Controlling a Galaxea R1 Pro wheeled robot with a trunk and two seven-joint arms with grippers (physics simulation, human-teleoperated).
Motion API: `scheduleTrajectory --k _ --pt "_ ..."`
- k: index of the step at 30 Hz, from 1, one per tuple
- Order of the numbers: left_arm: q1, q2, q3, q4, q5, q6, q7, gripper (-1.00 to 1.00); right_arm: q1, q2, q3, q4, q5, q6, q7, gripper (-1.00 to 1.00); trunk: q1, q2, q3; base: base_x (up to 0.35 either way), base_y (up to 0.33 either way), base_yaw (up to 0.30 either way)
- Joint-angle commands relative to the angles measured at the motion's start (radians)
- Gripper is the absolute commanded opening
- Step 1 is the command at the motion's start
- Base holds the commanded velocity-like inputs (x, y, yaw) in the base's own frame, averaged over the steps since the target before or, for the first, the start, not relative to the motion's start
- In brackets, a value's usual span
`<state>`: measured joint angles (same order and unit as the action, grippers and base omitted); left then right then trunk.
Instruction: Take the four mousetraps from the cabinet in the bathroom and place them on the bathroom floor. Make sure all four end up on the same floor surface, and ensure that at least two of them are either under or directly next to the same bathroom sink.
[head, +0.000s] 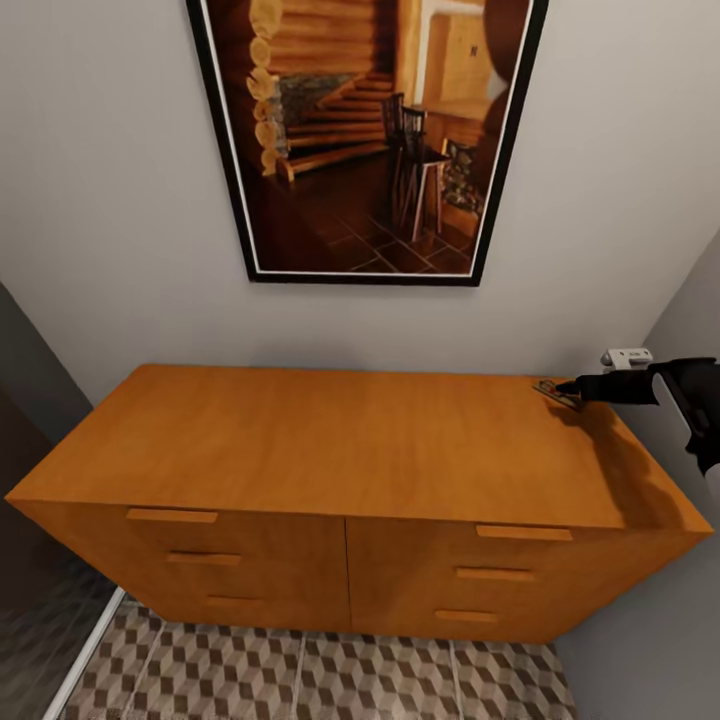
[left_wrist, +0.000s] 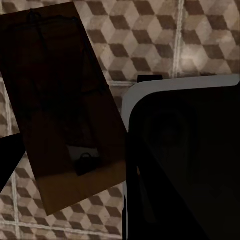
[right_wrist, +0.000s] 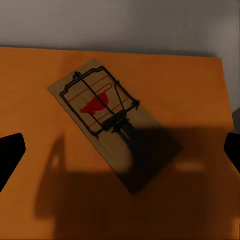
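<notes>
One mousetrap (head: 552, 390) lies flat on the top of the orange-brown cabinet (head: 330, 440) at its far right corner. My right gripper (head: 566, 388) reaches it from the right. In the right wrist view that mousetrap (right_wrist: 105, 115) lies between the fingers of the right gripper (right_wrist: 120, 152), which is open, and the cabinet top (right_wrist: 40, 75) surrounds it. A second mousetrap (left_wrist: 65, 105), dark in shadow, hangs close to the left wrist camera above the bathroom floor (left_wrist: 150, 40). One fingertip (left_wrist: 9, 159) of my left gripper (left_wrist: 120, 165) touches its edge; the other is lost in darkness.
A large framed picture (head: 365, 130) hangs on the wall above the cabinet. A small white fitting (head: 627, 357) sits on the wrist of my right arm. Patterned floor (head: 330, 670) runs in front of the cabinet. My dark, white-edged base (left_wrist: 185, 160) is beside the left gripper.
</notes>
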<state>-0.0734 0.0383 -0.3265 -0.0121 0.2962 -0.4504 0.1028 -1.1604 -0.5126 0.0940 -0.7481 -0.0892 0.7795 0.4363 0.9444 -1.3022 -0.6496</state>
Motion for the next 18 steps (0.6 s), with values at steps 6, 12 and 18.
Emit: scheduleTrajectory --k 6,12,18 --pt "0.0 0.0 -0.009 0.0 0.004 -0.002 0.005 -1.0 -0.001 -0.001 0.004 0.022 -0.01 -0.039 -0.003 1.0 0.0 -0.001 -0.01 0.0 0.0 0.0" --pt "0.0 0.0 -0.009 0.0 0.004 -0.002 0.005 -1.0 -0.001 0.0 0.004 0.032 -0.011 -0.049 -0.003 1.0 0.0 -0.001 -0.012 0.0 0.0 0.0" --pt "0.0 0.0 -0.009 0.0 0.004 -0.002 0.005 -1.0 -0.001 0.001 0.005 0.033 -0.011 -0.049 -0.004 1.0 0.0 -0.001 -0.013 0.0 0.0 0.0"
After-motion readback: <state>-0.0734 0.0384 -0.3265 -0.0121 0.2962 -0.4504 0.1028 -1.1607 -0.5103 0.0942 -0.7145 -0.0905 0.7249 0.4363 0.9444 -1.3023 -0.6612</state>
